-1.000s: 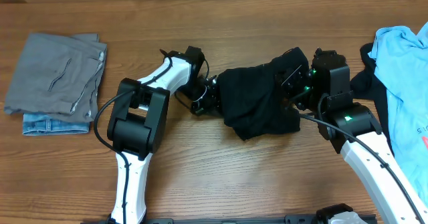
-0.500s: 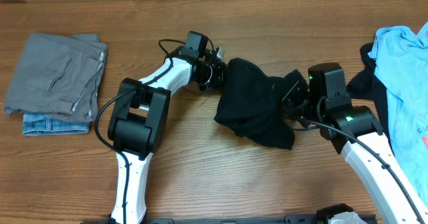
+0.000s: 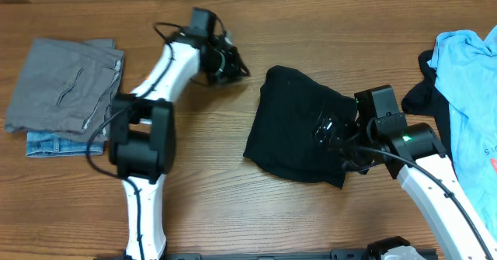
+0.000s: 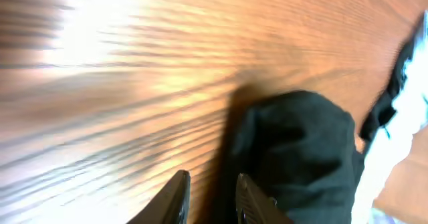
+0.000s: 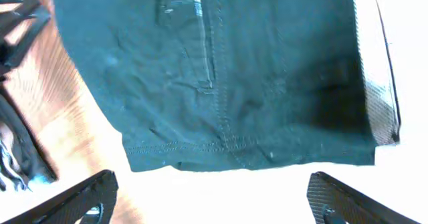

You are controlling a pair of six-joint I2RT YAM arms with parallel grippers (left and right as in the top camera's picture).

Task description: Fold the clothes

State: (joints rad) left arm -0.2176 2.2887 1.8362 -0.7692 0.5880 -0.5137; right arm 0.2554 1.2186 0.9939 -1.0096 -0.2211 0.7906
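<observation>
The clothes in hand are one black garment point(image 3: 295, 128), lying folded and flat on the wood table mid-right. In the right wrist view the black garment point(image 5: 221, 70) shows stitched seams and a hem. My right gripper point(image 3: 335, 136) hovers over the garment's right edge, and in its own view the right gripper point(image 5: 214, 200) is open wide with nothing between the fingers. My left gripper point(image 3: 241, 69) is up and to the left of the cloth, apart from it. In the left wrist view the left gripper point(image 4: 212, 187) is narrowly open and empty, with the garment point(image 4: 301, 150) ahead of it.
Folded grey trousers point(image 3: 66, 85) lie on blue jeans point(image 3: 62, 145) at the far left. A light blue shirt point(image 3: 470, 97) lies over dark cloth point(image 3: 415, 97) at the right edge.
Both grippers let go of the black garment, which now lies flat. The left arm pulled back up and to the left. The right gripper's jaws opened wide.
</observation>
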